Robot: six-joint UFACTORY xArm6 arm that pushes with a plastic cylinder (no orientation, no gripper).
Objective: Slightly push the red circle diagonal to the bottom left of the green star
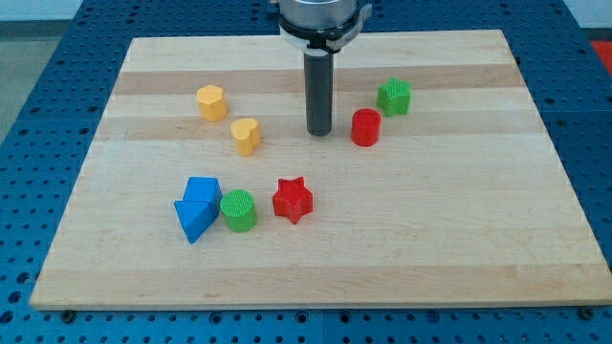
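Camera view, one moment, items listed from the view's bottom upward. No brand, label or writing was legible on any item.

1. Wooden board [535, 239], pale, lying on a blue perforated table [29, 86]; its bottom strip was bare wood.
2. Blue triangular block [194, 219], touching a second blue block [204, 189] just above it, shape of the latter unclear.
3. Green cylinder [238, 210], just to the right of the blue pair, touching or nearly so.
4. Red star [293, 201], near the green cylinder on its right, apart from it.
5. Yellow heart [246, 136], above the cluster, standing alone.
6. Red circle [365, 127], right of centre, lying to the lower left of the green star [394, 96] and close to it, a narrow gap between them.
7. My tip [319, 133], resting on the board just left of the red circle, a small gap visible between them; the rod carried no jaws, so nothing was grasped.
8. Yellow hexagonal block [211, 102], toward the upper left.

Open room: the board's right side beyond the green star lay free to the edge, as did the top strip on either side of the rod.
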